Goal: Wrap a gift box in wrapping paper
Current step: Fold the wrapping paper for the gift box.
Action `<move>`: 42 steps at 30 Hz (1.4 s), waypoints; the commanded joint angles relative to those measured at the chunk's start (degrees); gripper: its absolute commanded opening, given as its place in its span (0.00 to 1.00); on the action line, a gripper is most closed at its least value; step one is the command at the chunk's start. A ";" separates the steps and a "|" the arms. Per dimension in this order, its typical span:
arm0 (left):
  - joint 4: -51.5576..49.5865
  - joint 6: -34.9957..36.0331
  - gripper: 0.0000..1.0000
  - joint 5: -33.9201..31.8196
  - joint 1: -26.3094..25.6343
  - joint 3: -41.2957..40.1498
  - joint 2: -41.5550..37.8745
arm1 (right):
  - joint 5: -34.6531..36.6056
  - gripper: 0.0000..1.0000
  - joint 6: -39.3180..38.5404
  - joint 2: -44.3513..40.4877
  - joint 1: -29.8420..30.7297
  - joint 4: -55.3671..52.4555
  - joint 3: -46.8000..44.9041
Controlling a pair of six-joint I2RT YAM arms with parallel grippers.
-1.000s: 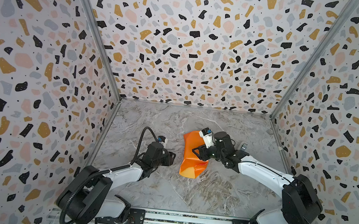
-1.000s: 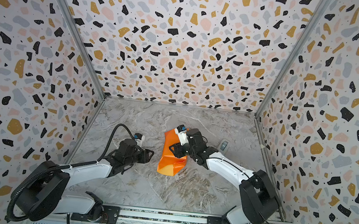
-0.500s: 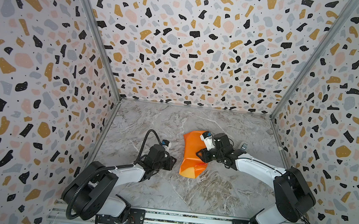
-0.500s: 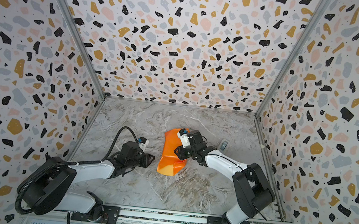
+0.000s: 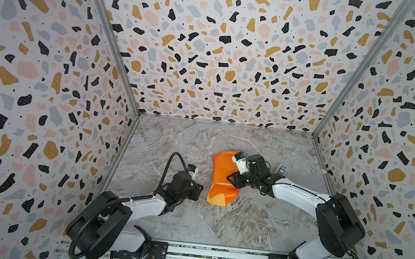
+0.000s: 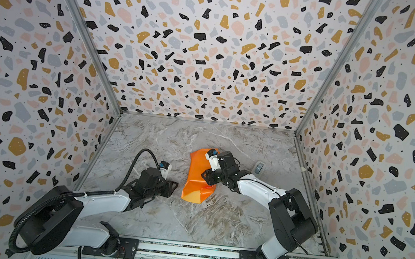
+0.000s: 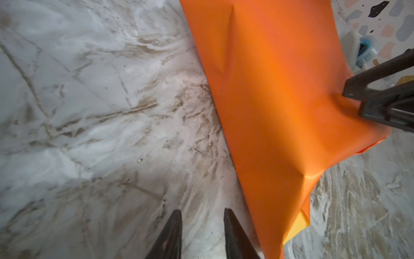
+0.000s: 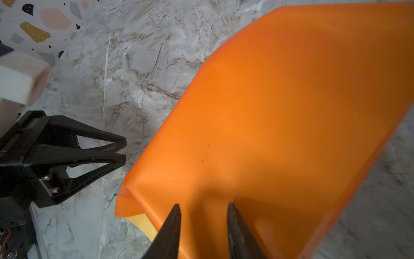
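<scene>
The wrapping paper [image 5: 221, 175] [image 6: 195, 176] lies in a humped fold mid-table, orange face up, with a bit of yellow showing at its near corner. The gift box is hidden. My right gripper [image 5: 229, 178] [image 8: 202, 206] reaches in from the right, its jaws a little apart with its fingertips on the orange sheet [image 8: 280, 112]. My left gripper [image 5: 201, 188] [image 7: 201, 212] sits low just left of the paper's edge [image 7: 268, 112]. Its jaws are narrowly open over bare table, holding nothing.
A small grey object [image 5: 281, 168] [image 6: 258, 167] sits behind my right arm near the right wall. Patterned walls close in the marble table [image 5: 186, 143] on three sides. A metal rail [image 5: 213, 253] with the arm bases runs along the front.
Both grippers' jaws have narrowed. My left gripper has edged closer to the paper's left edge. My right arm has dropped lower, its fingertips still on the paper.
</scene>
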 commanded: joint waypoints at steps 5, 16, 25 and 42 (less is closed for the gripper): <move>1.63 0.10 0.29 -1.36 -4.26 2.44 2.83 | -0.77 0.35 0.55 -0.22 -0.23 -0.99 -0.86; -1.82 0.29 0.66 -8.93 -5.10 -3.34 -12.60 | -1.12 0.34 0.59 -0.09 -0.20 -0.85 -0.76; 1.21 5.72 0.80 -8.68 -10.27 2.30 -1.86 | -1.70 0.34 0.76 0.15 -0.20 -0.32 -0.95; 6.70 -1.15 0.48 -14.89 -11.68 7.14 13.18 | -1.79 0.33 0.81 0.40 -0.24 -0.10 -0.94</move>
